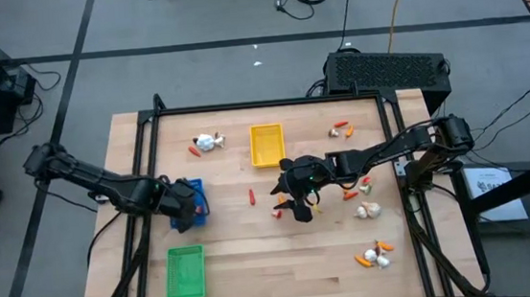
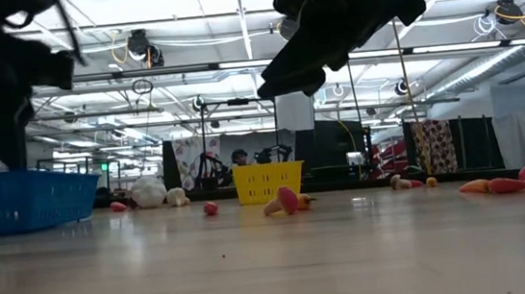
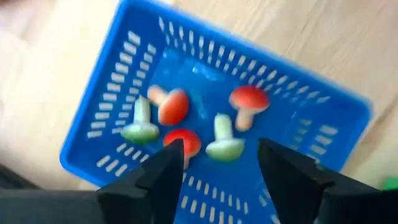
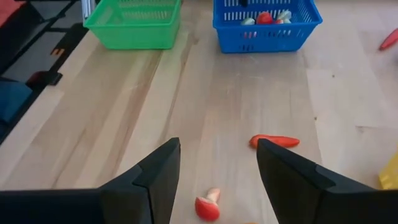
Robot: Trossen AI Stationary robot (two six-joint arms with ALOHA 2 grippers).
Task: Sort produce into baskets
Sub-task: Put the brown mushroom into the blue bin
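Spreading bare between the trays, the pale wooden surface (image 1: 255,255) leaves open room near its front edge. Left gripper (image 3: 219,163) hovers over the blue slotted plastic basket (image 3: 124,74), jaws apart and empty, above red-capped and green-capped toy mushrooms (image 3: 174,106). Right gripper (image 4: 217,163), jaws apart and empty, hangs mid-surface above a small red mushroom piece (image 4: 206,207).

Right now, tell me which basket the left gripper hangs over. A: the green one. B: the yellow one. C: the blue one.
C: the left gripper hangs open over the blue basket, with toy mushrooms lying inside it.
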